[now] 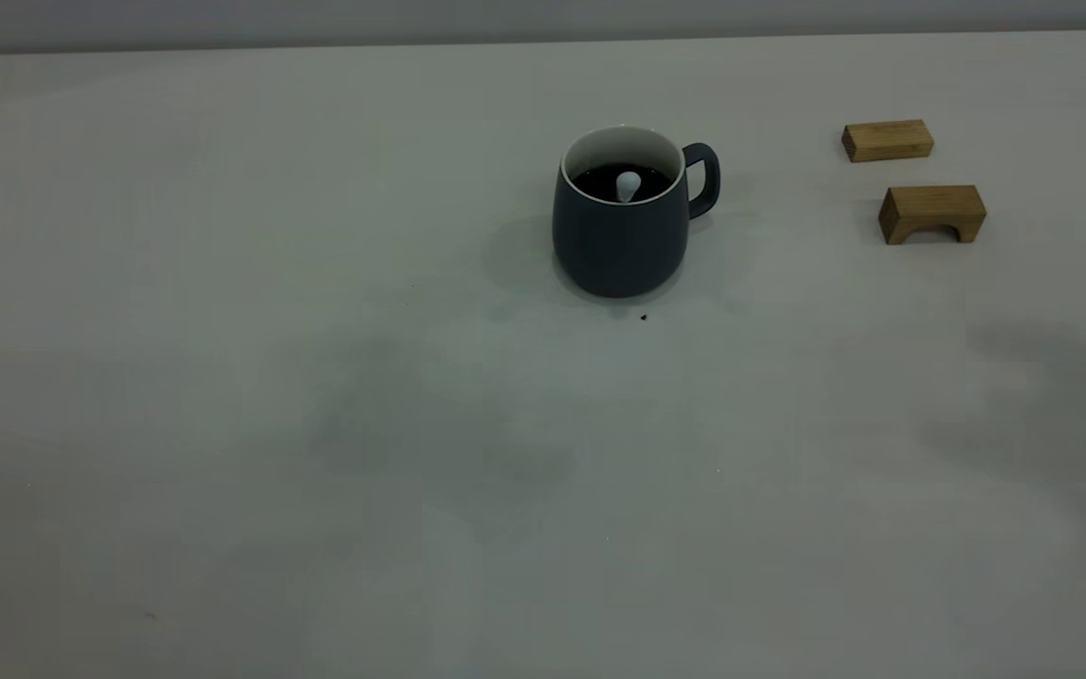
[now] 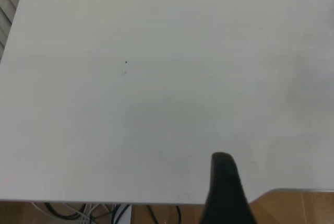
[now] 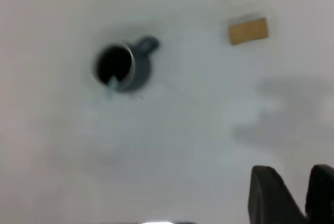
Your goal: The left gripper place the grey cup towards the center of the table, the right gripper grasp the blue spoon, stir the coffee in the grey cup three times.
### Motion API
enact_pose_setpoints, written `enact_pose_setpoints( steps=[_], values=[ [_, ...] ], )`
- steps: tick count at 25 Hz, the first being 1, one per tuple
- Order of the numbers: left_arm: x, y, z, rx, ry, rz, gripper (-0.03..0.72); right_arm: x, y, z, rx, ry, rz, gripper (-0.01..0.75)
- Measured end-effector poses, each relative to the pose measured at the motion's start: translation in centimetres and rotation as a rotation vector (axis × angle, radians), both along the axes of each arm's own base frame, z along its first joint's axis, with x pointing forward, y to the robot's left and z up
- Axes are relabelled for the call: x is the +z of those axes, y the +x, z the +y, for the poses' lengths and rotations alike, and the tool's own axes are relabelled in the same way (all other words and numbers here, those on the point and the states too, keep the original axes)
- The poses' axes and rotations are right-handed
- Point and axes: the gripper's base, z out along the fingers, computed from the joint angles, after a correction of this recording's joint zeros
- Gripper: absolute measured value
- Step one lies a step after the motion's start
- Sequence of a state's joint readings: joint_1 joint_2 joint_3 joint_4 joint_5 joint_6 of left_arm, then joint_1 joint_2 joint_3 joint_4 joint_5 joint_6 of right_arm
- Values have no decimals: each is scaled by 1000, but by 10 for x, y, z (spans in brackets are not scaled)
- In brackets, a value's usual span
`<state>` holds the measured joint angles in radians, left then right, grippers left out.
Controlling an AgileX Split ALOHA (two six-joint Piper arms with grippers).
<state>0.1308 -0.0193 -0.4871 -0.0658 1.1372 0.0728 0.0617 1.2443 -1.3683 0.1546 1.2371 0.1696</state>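
Exterior, cup: rounded dark slate-grey mug with white interior, the grey cup (image 1: 622, 226), upright on the pale grey-white matte bench (image 1: 317, 424), a little toward 1 o'clock of frame centre; loop handle points to 3 o'clock.
Exterior, coffee: dark liquid, the coffee (image 1: 600, 181), fills the cup to well below the rim.
Exterior, spoon: the pale blue-white rounded handle of the blue spoon (image 1: 629, 186) sticks up out of the coffee near the cup's near wall; bowl submerged, not visible.
Exterior, speck: tiny dark speck (image 1: 644, 318) on the bench just at 6 o'clock of the cup.
Exterior, blocks: flat tan wooden block (image 1: 887, 140) and tan wooden arch block (image 1: 932, 214) at 3 o'clock of the cup, well apart from it, arch nearer the camera.
Exterior, arms: neither gripper in shot.
Left wrist, gripper: left gripper (image 2: 225, 192), only one dark tapered finger shows, over the bench edge, holding nothing; spread: cannot tell.
Left wrist, floor: cables (image 2: 99, 212) and wood-tone floor (image 2: 302, 208) past the bench edge.
Right wrist, gripper: right gripper (image 3: 300, 195), two dark fingers narrowly apart, empty, high above the bench and well apart from the cup.
Right wrist, cup: cup seen from above, spoon handle leaning on the rim, both blocks beyond it.
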Motion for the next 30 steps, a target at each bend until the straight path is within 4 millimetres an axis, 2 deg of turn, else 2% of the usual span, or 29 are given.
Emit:
enact_pose_setpoints(
  steps=[4, 9, 15, 25, 30],
  values=[
    [0, 0, 0, 0, 0, 0, 585, -12, -42, -3, 101, -66, -56, 212],
    [0, 0, 0, 0, 0, 0, 585, -28, -85, -9, 121, -122, -84, 215],
    [0, 0, 0, 0, 0, 0, 585, -65, -133, -17, 114, -187, -92, 221],
    [0, 0, 0, 0, 0, 0, 585, -123, -197, -25, 33, -210, -342, 228],
    [0, 0, 0, 0, 0, 0, 585, -128, -222, -25, 25, -212, -419, 233]
  ],
)
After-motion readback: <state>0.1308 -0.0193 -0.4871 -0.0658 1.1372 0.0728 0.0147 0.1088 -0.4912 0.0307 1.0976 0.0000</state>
